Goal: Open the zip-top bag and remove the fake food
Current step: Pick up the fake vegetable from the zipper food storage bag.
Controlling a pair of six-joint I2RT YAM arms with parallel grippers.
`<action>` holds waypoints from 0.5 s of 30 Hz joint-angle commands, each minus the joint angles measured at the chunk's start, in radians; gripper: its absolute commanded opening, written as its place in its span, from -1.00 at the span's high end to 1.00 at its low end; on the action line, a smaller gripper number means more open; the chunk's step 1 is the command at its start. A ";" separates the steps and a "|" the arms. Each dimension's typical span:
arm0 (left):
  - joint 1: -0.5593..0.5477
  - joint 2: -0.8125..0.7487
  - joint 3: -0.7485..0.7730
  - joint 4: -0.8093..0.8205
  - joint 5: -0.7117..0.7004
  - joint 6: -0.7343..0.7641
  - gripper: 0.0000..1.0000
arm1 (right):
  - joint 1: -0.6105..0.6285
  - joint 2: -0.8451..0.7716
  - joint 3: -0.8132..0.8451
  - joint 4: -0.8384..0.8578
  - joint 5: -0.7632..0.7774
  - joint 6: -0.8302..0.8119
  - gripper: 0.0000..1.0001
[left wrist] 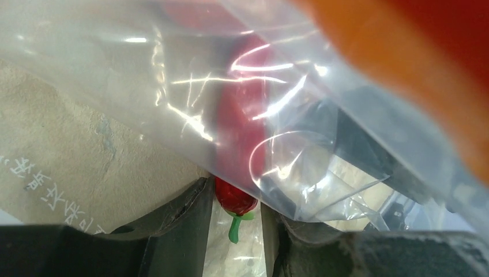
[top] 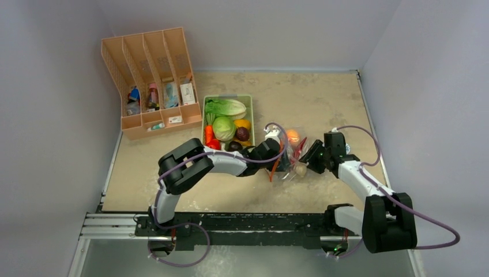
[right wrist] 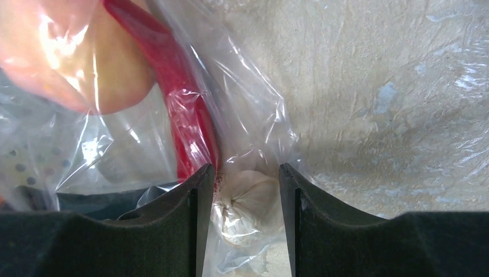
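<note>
The zip-top bag (top: 291,154) lies crumpled on the table between my two grippers. The peach (top: 293,136) sits at its far end, the orange zip edge shows at its near left, and the beige piece (top: 300,169) is at its near end. My left gripper (top: 279,150) reaches in from the left. In the left wrist view it (left wrist: 236,193) is part open around the stem end of the red chili (left wrist: 233,197) under the plastic (left wrist: 173,86). My right gripper (right wrist: 247,173) pinches the bag (right wrist: 254,115) around the beige piece (right wrist: 245,202). The chili (right wrist: 184,109) and peach (right wrist: 69,52) show through.
A pale-green tray (top: 249,99) with lettuce, a cabbage (top: 224,128) and other toy produce stands just left of the bag, behind my left arm. An orange file rack (top: 151,81) stands at the back left. The table's right edge (top: 369,127) runs along the wall.
</note>
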 commanded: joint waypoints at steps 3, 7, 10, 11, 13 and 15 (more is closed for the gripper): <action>-0.003 0.006 0.045 -0.136 -0.077 0.068 0.16 | 0.005 0.039 0.022 0.005 0.045 0.011 0.04; -0.013 0.038 0.078 -0.123 -0.051 0.083 0.05 | 0.005 0.060 0.030 0.015 0.061 0.009 0.04; -0.020 0.048 0.084 -0.139 -0.078 0.080 0.08 | 0.005 0.070 0.016 0.033 0.039 0.003 0.06; -0.021 0.047 0.079 -0.140 -0.084 0.079 0.12 | 0.005 0.069 0.011 0.038 0.034 0.000 0.08; -0.021 0.044 0.080 -0.165 -0.109 0.087 0.24 | 0.005 0.061 0.005 0.033 0.036 -0.008 0.09; -0.021 0.045 0.090 -0.204 -0.146 0.105 0.36 | 0.005 0.049 0.004 0.017 0.024 -0.012 0.10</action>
